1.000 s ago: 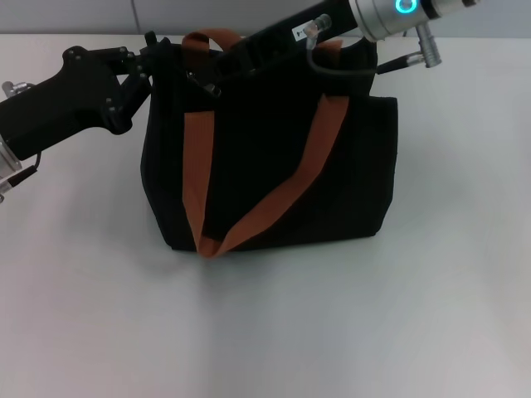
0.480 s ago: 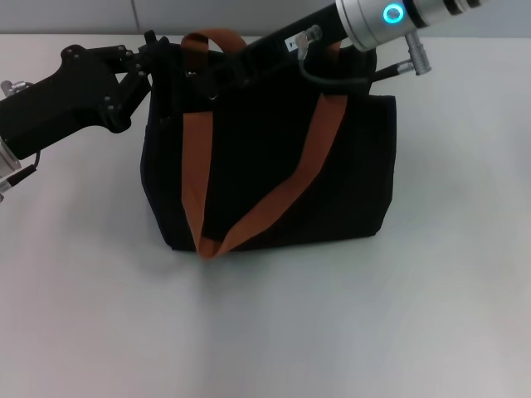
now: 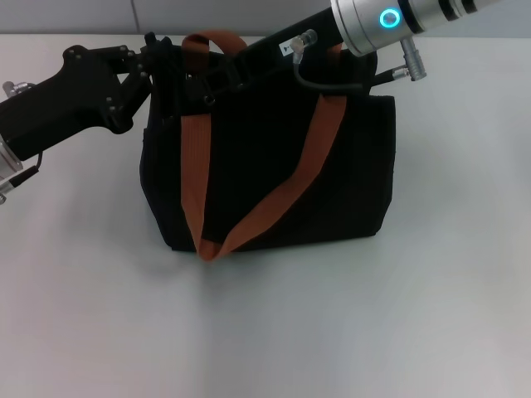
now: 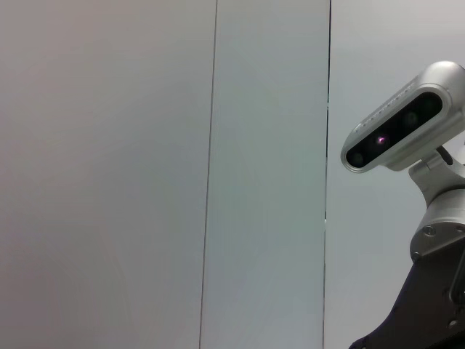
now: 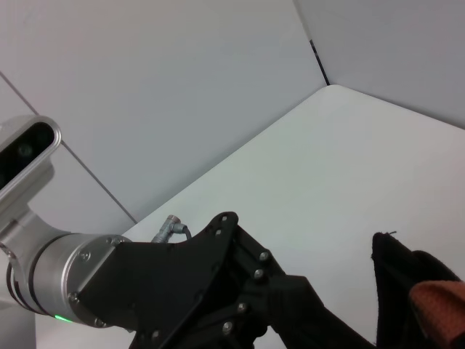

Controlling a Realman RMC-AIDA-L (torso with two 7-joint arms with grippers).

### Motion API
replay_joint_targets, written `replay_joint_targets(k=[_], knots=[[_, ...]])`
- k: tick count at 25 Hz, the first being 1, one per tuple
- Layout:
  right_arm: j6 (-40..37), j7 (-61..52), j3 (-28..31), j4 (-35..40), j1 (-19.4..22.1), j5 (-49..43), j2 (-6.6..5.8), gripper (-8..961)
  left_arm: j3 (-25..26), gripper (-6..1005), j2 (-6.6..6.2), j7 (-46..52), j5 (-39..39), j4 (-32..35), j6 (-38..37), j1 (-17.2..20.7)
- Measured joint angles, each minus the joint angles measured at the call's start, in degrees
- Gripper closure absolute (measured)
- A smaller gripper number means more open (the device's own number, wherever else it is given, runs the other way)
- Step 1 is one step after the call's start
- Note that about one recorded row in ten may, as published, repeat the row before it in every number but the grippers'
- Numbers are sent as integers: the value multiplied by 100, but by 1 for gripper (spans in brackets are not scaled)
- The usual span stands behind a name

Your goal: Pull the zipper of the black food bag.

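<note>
Both arms: at the top edge of the black food bag point(image 3: 270, 166), which stands upright on the white bench point(image 3: 332, 332).
left end effector point(image 3: 158, 62): at the bag's top left corner, beside the orange strap point(image 3: 192, 157); nearly closed, most likely gripping the bag's top edge.
right end effector point(image 3: 203, 81): reaches across the top from the right, down at the zip line near the left end; finger state hidden.
zipper point(image 3: 207, 87): not clearly visible, presumably under the right end effector.
step judged: get the right fingers onto the zip pull to grip it.
do well: left should brace the corner, right should grip the pull, then draw straight along the track, low and steady, so the fabric doesn't bunch.
risk: bag tips or slides.
</note>
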State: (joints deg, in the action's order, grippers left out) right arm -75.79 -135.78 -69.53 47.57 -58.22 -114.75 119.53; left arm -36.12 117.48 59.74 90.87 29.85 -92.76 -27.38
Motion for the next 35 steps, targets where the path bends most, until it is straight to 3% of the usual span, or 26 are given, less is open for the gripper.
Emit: replay_joint_targets(k=[29, 35], knots=[[-97, -73, 1, -15, 14, 110, -17, 770, 0, 909, 11, -6, 1, -4, -4, 17], [-64, -73, -108, 19, 14, 103, -17, 888, -1, 907, 11, 5, 3, -1, -5, 13]])
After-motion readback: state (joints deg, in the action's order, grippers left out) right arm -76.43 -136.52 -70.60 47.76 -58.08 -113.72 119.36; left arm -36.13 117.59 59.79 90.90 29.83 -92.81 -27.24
